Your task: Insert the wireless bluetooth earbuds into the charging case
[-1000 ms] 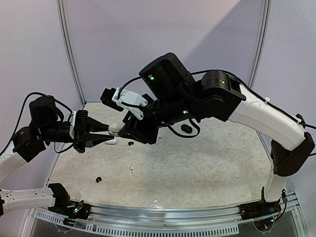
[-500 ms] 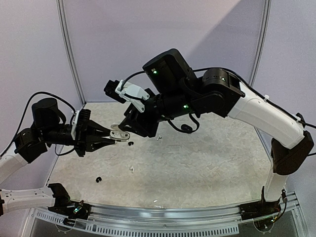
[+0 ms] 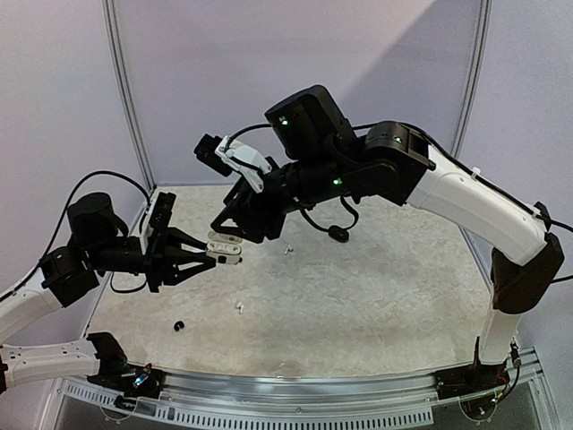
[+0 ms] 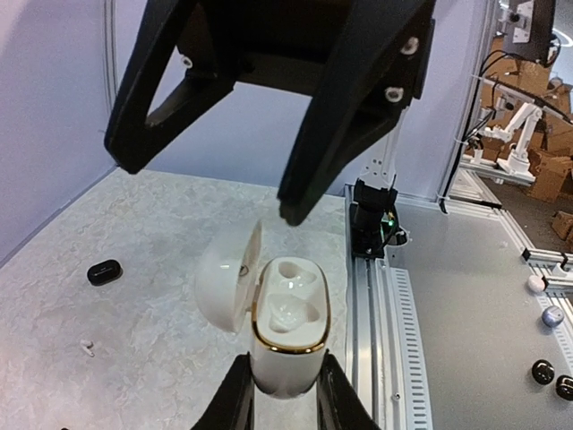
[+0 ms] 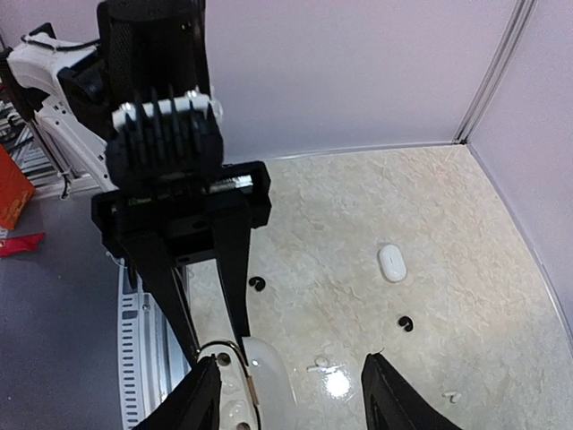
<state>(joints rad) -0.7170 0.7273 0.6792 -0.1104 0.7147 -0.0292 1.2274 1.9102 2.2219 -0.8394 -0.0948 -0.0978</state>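
Left wrist, open charging case (image 4: 286,345), base wholly in view

Pale lilac wall panels (image 3: 295,63) close in the back and both sides, joined by slim silver metal uprights (image 3: 125,98). A slanting edge of light leaves the upper right of the back panel darker. The cream, marble-veined tabletop (image 3: 385,296) fills the enclosure, and a bright glare spot (image 5: 337,383) from overhead light sits on it. Along its near edge runs a slotted silver aluminium rail (image 3: 269,419). Past the tabletop's side, a smooth grey surface (image 4: 466,340) stretches toward stacked brown cardboard boxes (image 4: 546,175).
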